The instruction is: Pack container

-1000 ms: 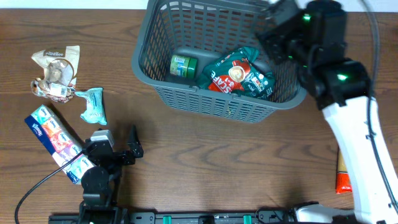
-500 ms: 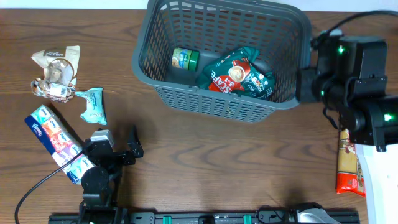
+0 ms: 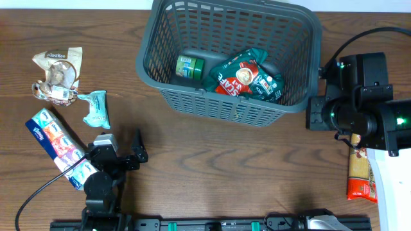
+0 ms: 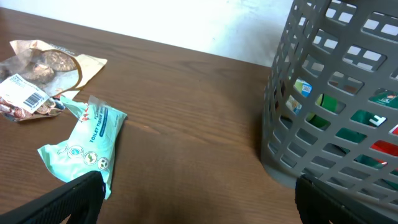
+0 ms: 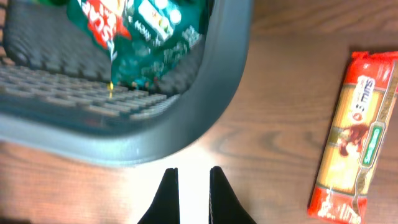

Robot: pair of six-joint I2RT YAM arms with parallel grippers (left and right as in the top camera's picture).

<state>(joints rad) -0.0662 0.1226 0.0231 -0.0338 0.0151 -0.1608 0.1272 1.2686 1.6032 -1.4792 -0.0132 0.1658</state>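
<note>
Right pincer (image 5: 189, 186) closed (empty) | slotted grey plastic container (image 5: 186, 118) below

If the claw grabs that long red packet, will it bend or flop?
The long red packet looks like dry pasta in thin wrap, so it probably stays fairly stiff. It lies flat, so rolling seems unlikely. The glossy film may be slippery, and hard squeezing might snap the contents.

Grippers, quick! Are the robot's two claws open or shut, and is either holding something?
Left gripper: open wide, holding nothing.
Right gripper: fully shut, nothing between its fingers.
</note>
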